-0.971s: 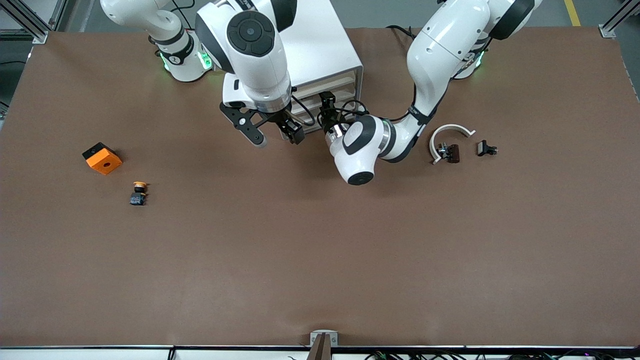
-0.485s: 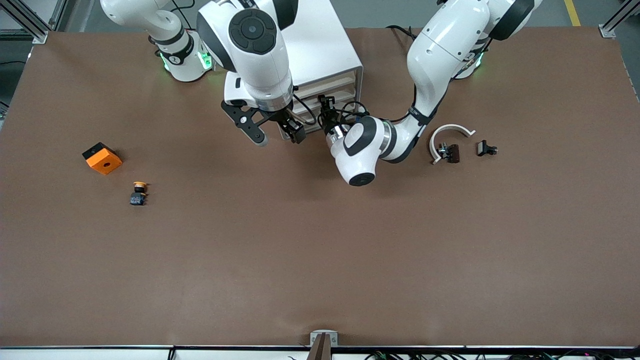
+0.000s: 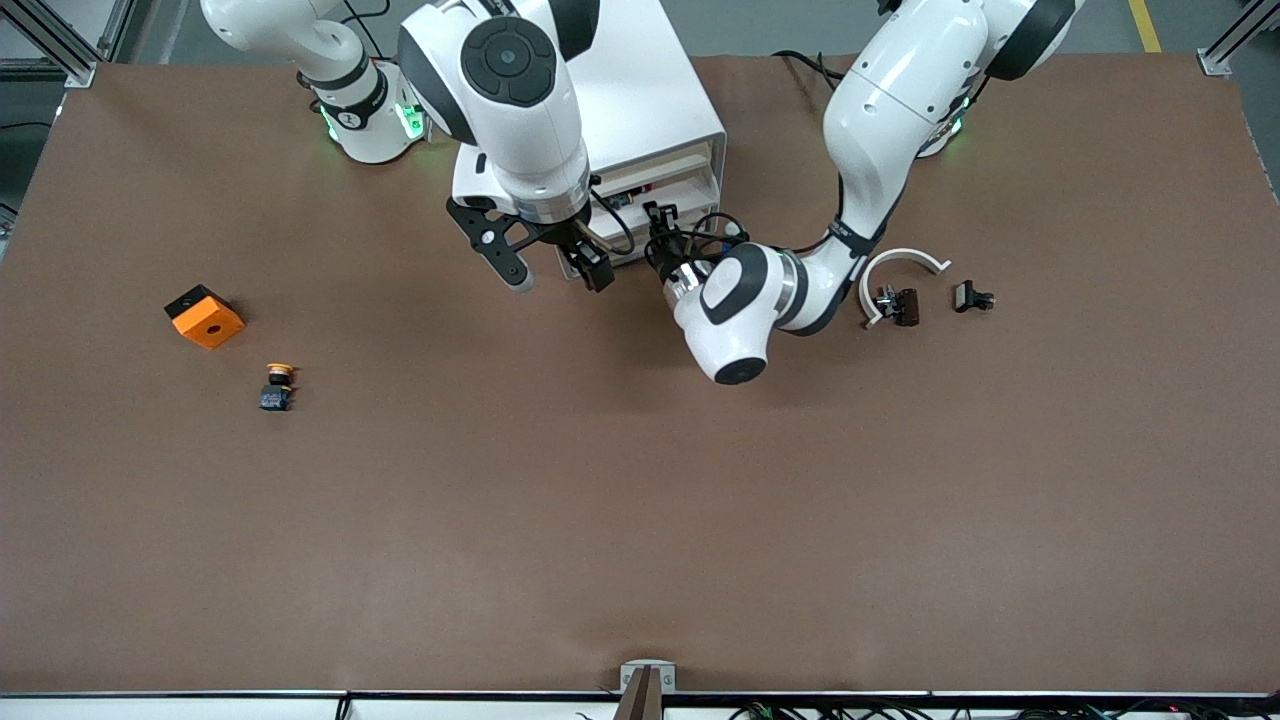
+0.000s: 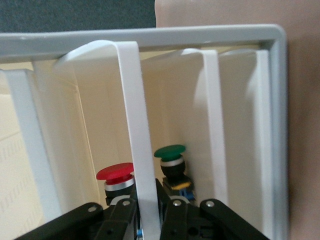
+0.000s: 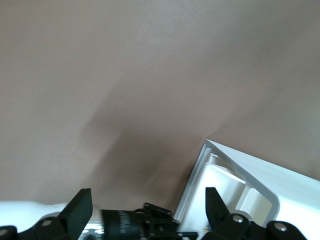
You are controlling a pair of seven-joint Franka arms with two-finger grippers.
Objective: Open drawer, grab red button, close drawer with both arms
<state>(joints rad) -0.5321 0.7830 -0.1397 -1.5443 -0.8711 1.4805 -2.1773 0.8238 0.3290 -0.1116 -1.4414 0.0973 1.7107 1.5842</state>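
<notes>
Since a second ago the left arm has drawn back from the cabinet [image 3: 640, 120] toward the front camera, and the drawer [image 3: 650, 190] it holds has slid out a little, so a strip of its inside now shows in the front view. The left claw [image 4: 149, 207] is clamped shut on the drawer's handle [image 4: 134, 125], a thin, flat, glossy white band that arches out from the drawer front; in the left wrist view the black fingers [image 4: 120, 215] pinch it from both sides.

Inside the cream, smooth-walled drawer the button [image 4: 117, 179] stands upright, its red mushroom cap matte over a bright metal collar. Just beside it stands a green-capped button [image 4: 171, 159] of the same shape.

The right claw [image 3: 548, 265] hangs over the desk [image 3: 640, 520] in front of the cabinet, toward the right arm's end, its black fingers [image 5: 80, 207] spread wide with nothing between them; that arm waits.

On the brown, matte desk toward the right arm's end lie an orange cube [image 3: 205, 317] with a round hole and, nearer the front camera, an orange-capped button [image 3: 277, 386]. Toward the left arm's end lie a white curved bracket [image 3: 896, 266], a dark clip [image 3: 899, 304] touching it, and a small black part [image 3: 972, 296] near them.
</notes>
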